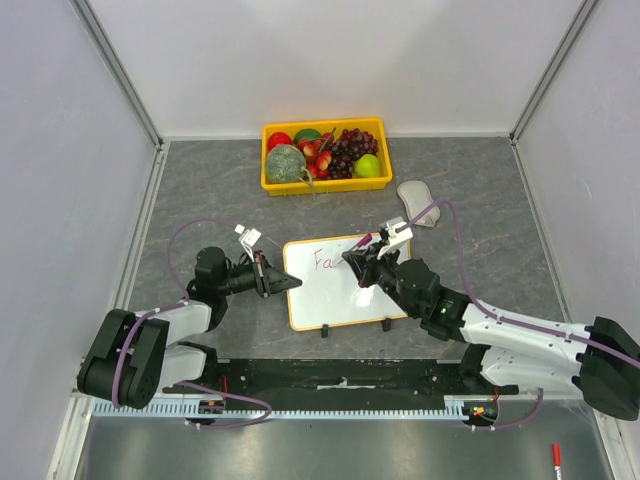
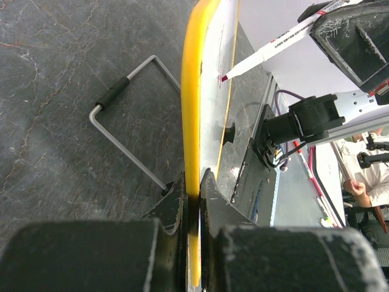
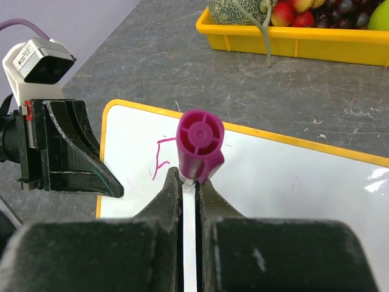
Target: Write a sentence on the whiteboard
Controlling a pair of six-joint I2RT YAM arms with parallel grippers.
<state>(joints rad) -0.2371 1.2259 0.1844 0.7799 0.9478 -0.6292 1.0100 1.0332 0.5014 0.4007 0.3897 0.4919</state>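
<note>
The whiteboard, white with a yellow-orange rim, lies between the two arms. My left gripper is shut on its left edge; in the left wrist view the fingers clamp the yellow rim. My right gripper is shut on a marker with a magenta end cap, held over the board's upper middle. The marker's tip is at the board face. Pink letters of the sentence, about "Fa", stand near the board's top left; the "F" shows beside the marker.
A yellow fruit tray with melon, grapes and strawberries stands behind the board. A grey oval object lies at the right rear. A red pen lies at the near right. A wire stand leg sticks out under the board.
</note>
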